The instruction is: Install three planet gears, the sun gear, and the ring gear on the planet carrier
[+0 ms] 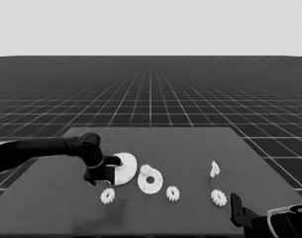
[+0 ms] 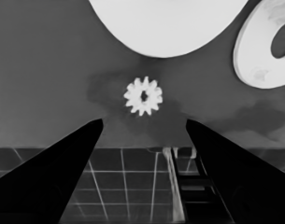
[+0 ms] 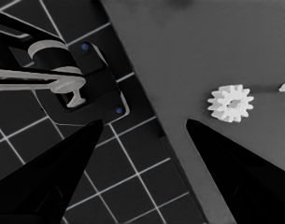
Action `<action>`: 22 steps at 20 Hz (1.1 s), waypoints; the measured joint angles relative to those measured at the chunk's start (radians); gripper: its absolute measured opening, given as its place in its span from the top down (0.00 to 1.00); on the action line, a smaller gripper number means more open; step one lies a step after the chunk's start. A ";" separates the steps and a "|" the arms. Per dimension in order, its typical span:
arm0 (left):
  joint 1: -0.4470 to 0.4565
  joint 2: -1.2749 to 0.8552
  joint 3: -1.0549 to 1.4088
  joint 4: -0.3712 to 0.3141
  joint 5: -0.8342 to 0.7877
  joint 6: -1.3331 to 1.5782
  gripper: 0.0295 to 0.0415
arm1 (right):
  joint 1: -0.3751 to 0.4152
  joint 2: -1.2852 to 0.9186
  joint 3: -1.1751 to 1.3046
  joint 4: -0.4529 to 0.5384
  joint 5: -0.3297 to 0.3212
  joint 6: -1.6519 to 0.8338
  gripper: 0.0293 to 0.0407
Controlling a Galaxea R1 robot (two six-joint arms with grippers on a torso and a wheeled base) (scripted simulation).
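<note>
Left arm enters from the left edge of the head view and reaches over the dark table [image 1: 190,144]; left gripper [image 1: 98,174] hangs just left of the larger round part [image 1: 125,168], partly covering it. Left wrist view: fingers [image 2: 62,158] spread wide apart, holding nothing, with one small gear [image 2: 143,96] lying on the table between and beyond their tips.

Larger round part: white, thick, left of centre on the table, its left side hidden behind the gripper.

Gear, first: same gear [image 1: 107,196], in front of the larger round part, near the front edge.

Smaller round part [image 1: 150,181]: small dark central hole, just right of the larger one; whether they touch cannot be told.

Small plain round peg [image 1: 145,169]: at the smaller round part's far left rim, touching or overlapping it.

Gear, second [image 1: 173,193]: just right of the smaller round part, apart from it.

Thin white piece [image 1: 214,169]: right of centre, alone.

Gear, third [image 1: 218,198]: in front of that piece, toward the front right corner.

Right gripper [image 1: 237,210]: parked at the lower right corner; fingers [image 3: 226,154] wide apart, holding nothing.
</note>
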 joint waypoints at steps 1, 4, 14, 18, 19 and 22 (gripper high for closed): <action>0.095 0.010 -0.036 0.100 -0.022 0.023 0.25 | 0.000 0.000 0.000 0.000 0.000 0.000 0.19; 0.211 0.033 -0.112 0.202 -0.063 0.063 0.25 | 0.000 0.000 0.000 0.000 0.000 0.000 0.19; 0.234 0.040 -0.136 0.225 -0.076 0.075 0.86 | 0.000 0.000 0.000 0.000 0.000 0.000 0.19; 0.234 0.040 -0.136 0.225 -0.076 0.075 0.86 | 0.000 0.000 0.000 0.000 0.000 0.000 0.19; 0.234 0.040 -0.136 0.225 -0.076 0.075 0.86 | 0.000 0.000 0.000 0.000 0.000 0.000 0.19; 0.094 0.005 -0.025 0.090 -0.016 0.018 0.86 | 0.000 0.000 0.000 0.000 0.000 0.000 0.19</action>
